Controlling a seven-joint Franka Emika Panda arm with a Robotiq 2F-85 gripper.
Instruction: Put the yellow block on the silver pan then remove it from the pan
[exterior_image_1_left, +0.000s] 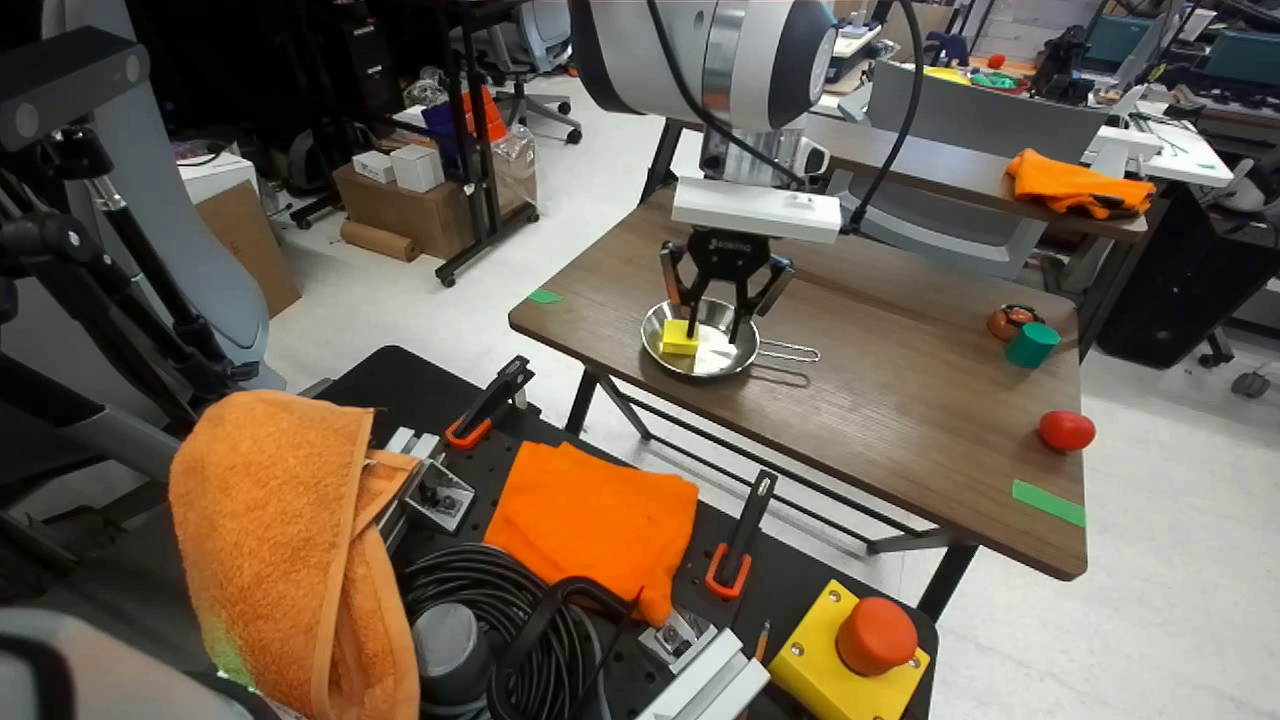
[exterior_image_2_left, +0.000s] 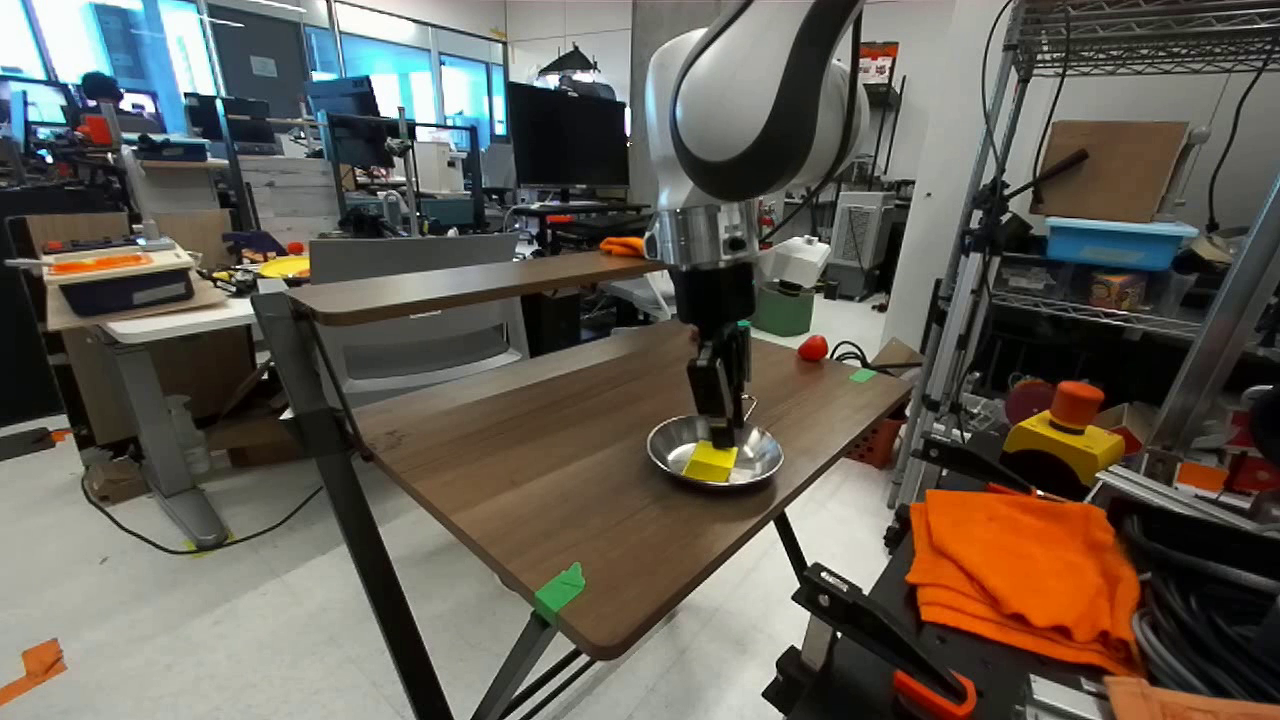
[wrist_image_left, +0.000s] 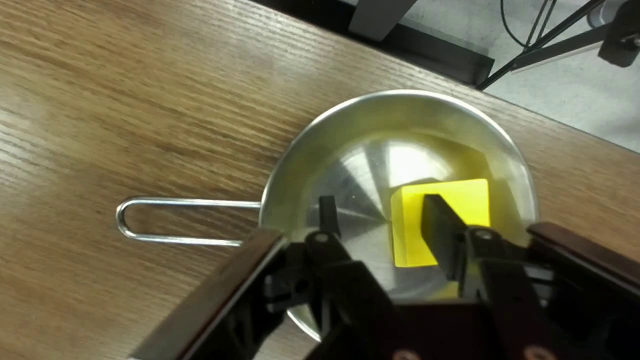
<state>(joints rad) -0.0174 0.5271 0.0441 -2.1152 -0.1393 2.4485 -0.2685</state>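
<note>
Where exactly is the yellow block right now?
In the wrist view, the yellow block sits inside the silver pan, right of its centre, on the side away from the wire handle; one finger of the open pincer hides part of it.

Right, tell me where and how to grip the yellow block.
From above, probably, by two opposite sides of the yellow block: those in view look flat, and the silver pan has a raised wall hindering sideways approach. Shift the open gripper first; one finger appears over the block.
</note>
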